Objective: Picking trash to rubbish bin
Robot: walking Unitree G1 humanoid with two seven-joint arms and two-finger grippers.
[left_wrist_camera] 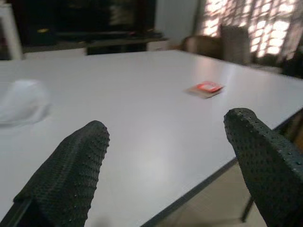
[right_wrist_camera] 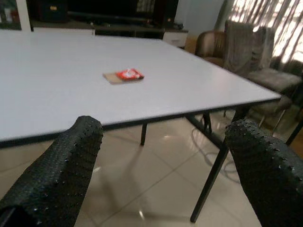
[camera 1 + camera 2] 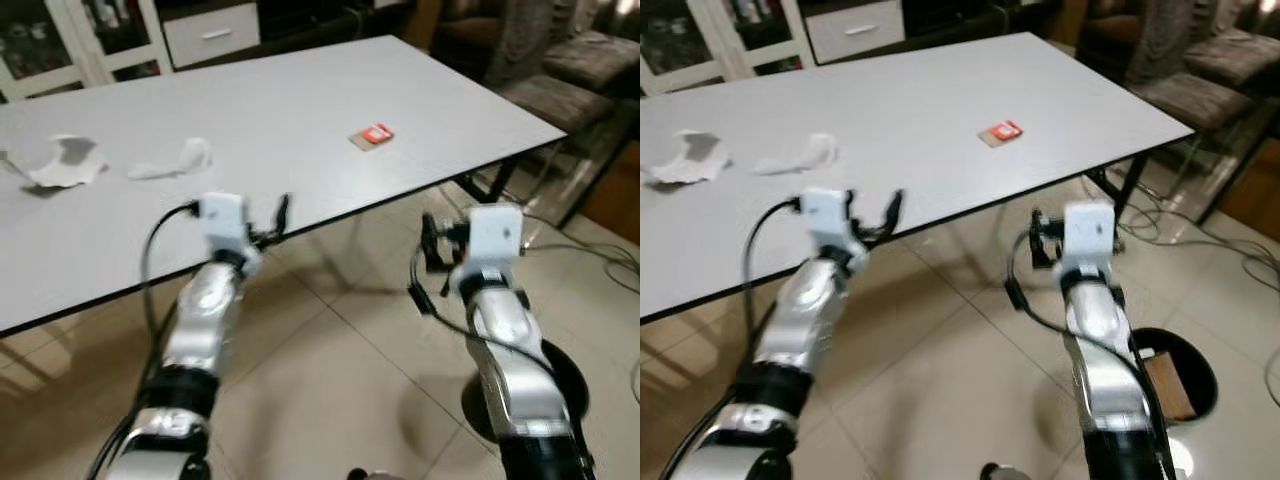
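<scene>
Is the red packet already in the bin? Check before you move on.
No, the red packet lies flat on the white table, while the bin stands on the floor by the right arm.

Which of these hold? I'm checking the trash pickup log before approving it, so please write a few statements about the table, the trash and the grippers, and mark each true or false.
1. The red packet lies flat on the white table. True.
2. The left gripper is shut on a tissue. False: its fingers are open and hold nothing, at the table's near edge.
3. Two crumpled tissues lie on the table toward the robot's left. True.
4. The right gripper rests on the tabletop. False: it hangs open below the table's edge, over the floor.
5. The rubbish bin stands on the table. False: it is on the floor beside the right arm.
</scene>
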